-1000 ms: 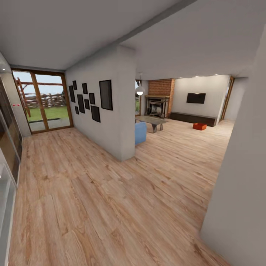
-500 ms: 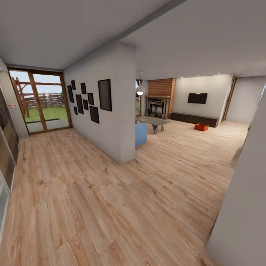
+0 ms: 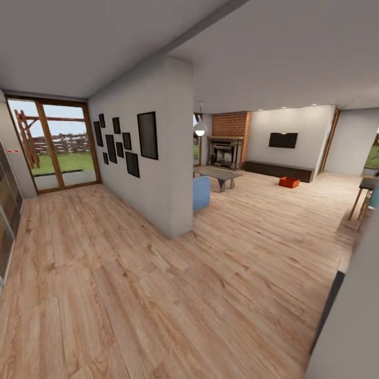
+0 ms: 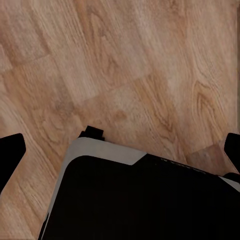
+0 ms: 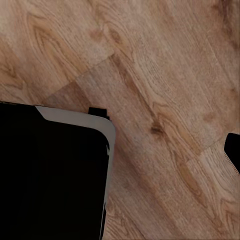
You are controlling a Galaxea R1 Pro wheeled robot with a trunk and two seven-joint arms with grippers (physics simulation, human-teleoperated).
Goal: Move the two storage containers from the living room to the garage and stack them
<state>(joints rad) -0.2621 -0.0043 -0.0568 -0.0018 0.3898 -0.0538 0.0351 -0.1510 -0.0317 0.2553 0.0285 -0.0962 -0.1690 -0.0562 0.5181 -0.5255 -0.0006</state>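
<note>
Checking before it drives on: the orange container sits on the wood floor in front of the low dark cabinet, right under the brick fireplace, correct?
Not quite. In the head view the orange container sits before the low dark cabinet, but under the black TV, not the brick fireplace.

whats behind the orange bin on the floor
Behind the bin runs a low dark cabinet along the white wall, with the TV above. The bin hides a bit of floor.

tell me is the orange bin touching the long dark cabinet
Apart. In the head view the orange bin sits on the wood floor in front of the dark cabinet, with a strip of bare planks between them.
</note>
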